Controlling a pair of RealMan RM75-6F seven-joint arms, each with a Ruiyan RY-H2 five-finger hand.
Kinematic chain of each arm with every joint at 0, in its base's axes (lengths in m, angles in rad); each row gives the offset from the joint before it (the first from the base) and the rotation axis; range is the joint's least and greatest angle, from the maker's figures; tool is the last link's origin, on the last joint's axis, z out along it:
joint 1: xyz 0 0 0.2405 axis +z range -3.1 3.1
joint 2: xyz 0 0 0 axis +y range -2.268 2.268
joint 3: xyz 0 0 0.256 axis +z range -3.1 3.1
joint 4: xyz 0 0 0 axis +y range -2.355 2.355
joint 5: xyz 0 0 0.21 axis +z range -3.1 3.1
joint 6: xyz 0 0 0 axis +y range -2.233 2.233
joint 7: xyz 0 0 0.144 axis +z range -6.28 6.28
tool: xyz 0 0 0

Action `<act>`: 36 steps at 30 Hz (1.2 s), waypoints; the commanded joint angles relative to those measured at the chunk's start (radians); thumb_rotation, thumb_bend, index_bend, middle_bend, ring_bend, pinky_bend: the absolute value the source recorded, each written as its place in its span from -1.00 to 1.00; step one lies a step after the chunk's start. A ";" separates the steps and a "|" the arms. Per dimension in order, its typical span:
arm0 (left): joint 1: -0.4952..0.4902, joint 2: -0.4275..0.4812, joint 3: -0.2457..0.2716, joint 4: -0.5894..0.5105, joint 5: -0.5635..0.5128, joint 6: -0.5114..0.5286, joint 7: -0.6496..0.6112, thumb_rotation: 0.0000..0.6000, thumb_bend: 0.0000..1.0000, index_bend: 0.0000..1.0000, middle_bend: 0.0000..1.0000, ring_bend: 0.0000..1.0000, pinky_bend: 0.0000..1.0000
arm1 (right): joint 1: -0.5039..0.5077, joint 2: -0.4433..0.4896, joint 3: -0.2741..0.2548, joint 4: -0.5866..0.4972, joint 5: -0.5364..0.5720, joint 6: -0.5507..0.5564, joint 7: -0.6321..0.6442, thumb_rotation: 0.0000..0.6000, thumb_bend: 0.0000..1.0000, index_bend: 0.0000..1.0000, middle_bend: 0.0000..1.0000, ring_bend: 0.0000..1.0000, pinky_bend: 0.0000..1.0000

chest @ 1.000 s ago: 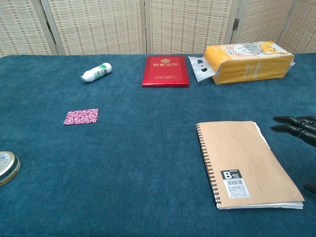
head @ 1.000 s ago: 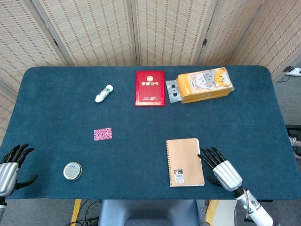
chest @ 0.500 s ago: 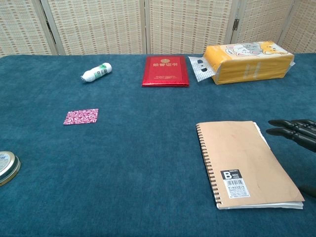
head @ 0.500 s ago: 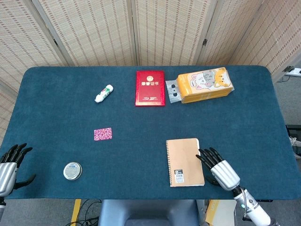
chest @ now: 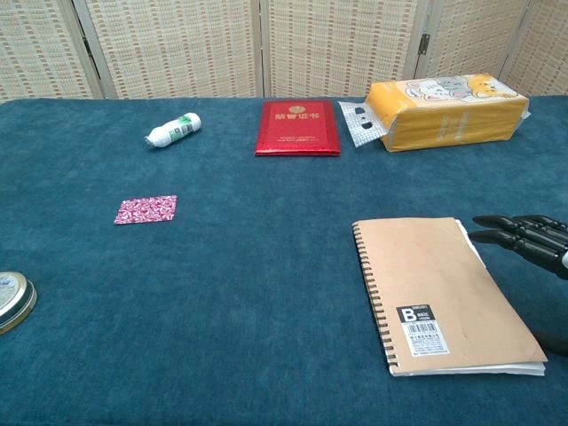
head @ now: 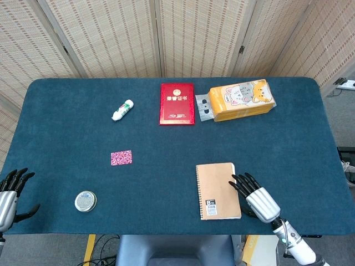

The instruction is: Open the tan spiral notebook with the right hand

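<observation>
The tan spiral notebook point(head: 218, 190) point(chest: 439, 294) lies closed on the blue table, spiral on its left side, a black-and-white label near its front edge. My right hand point(head: 257, 198) point(chest: 531, 240) hovers just beside the notebook's right edge, fingers spread and pointing towards the cover, holding nothing. Its fingertips point(chest: 484, 228) are close to the notebook's far right corner. My left hand point(head: 8, 194) sits at the table's front left corner, fingers spread and empty; only the head view shows it.
A round tin point(head: 85, 200) point(chest: 11, 299) lies front left. A pink patterned card point(head: 121, 158) point(chest: 145, 209), a white bottle point(head: 122, 110) point(chest: 173, 130), a red booklet point(head: 177, 103) point(chest: 297, 128) and an orange tissue pack point(head: 242, 100) point(chest: 451, 111) lie farther back.
My right hand has crept left towards the notebook's right edge. My left hand has barely moved at the front left corner. The notebook has not moved.
</observation>
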 commanded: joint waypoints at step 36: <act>0.111 0.061 -0.110 0.002 -0.140 0.174 -0.217 1.00 -0.51 -0.62 -0.79 -0.93 -0.65 | 0.156 -0.131 0.086 0.066 -0.020 0.044 0.054 1.00 -0.39 -1.00 -1.00 -1.00 -1.00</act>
